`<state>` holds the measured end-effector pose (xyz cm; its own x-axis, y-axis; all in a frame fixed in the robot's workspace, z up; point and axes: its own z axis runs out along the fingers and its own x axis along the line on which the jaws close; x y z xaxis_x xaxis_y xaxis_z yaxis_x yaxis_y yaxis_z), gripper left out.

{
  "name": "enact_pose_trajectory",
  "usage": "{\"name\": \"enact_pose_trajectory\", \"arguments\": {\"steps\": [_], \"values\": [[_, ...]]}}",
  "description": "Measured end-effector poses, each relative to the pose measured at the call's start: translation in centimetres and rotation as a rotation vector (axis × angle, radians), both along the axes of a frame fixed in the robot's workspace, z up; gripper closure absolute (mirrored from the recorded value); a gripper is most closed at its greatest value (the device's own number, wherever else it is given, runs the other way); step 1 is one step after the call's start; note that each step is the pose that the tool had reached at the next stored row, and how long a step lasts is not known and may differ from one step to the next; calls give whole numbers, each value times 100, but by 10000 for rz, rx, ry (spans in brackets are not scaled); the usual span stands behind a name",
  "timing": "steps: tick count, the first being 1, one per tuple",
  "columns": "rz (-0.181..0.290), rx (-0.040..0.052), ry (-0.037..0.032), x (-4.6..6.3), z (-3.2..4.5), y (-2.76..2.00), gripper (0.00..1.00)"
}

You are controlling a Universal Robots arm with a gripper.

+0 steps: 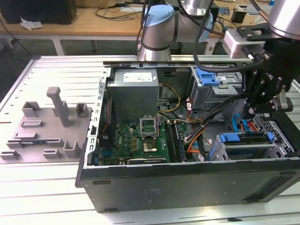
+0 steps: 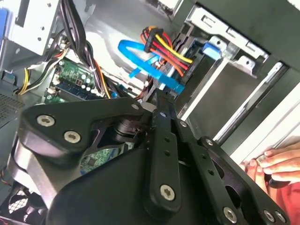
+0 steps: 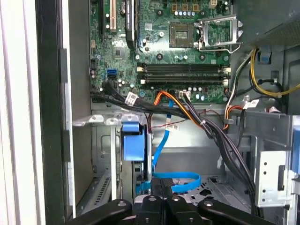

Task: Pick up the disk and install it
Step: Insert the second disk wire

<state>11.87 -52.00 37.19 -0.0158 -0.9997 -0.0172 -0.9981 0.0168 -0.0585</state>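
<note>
Blue-framed disk (image 1: 247, 149) sat in the bay at the open case's (image 1: 187, 180) corner, below the hand (image 1: 260, 108), which was shut on nothing.

Arm (image 1: 176, 26) bent downward, gripper (image 1: 255, 110) low, jaws together

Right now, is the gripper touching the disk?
Cannot tell: in the exterior view the gripper hangs above the disk, its tip lost against cables.
</note>
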Motion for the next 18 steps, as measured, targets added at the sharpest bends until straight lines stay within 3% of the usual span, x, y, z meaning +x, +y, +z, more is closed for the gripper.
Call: {"name": "enact_pose_trajectory", "arguments": {"steps": [9, 18], "values": [[-25, 0, -50, -209, 0, 2, 89], [-25, 0, -51, -225, 0, 2, 89]]}}
